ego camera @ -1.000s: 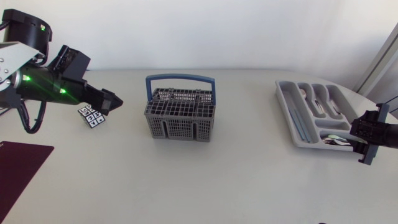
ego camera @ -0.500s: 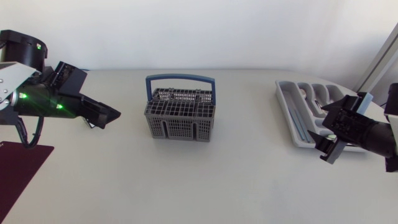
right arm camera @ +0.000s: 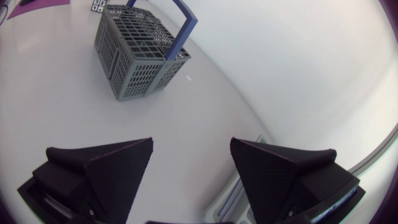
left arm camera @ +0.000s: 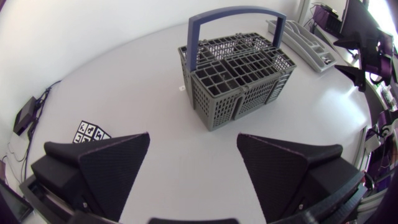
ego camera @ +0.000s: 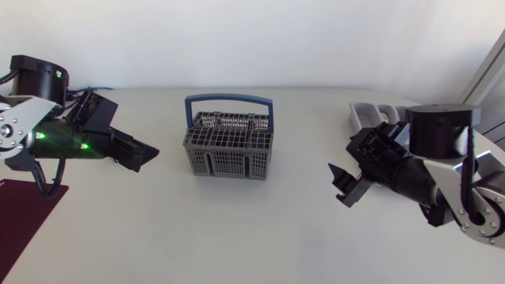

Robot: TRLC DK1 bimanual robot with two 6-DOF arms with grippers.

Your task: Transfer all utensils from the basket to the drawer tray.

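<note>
Centrally, a grey cutlery basket [ego camera: 229, 147] with a blue handle stands on the table [ego camera: 260, 233]. The left gripper [ego camera: 147, 156] and right gripper [ego camera: 338, 184] flank it, well apart, fingers spread, grasping nothing. My right arm [ego camera: 442, 136] partly covers the drawer tray [ego camera: 369, 111]

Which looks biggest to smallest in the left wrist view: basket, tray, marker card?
1. basket
2. tray
3. marker card
The tray lies farther from the camera than the basket, so this order holds only for how they look, not for true size.
</note>
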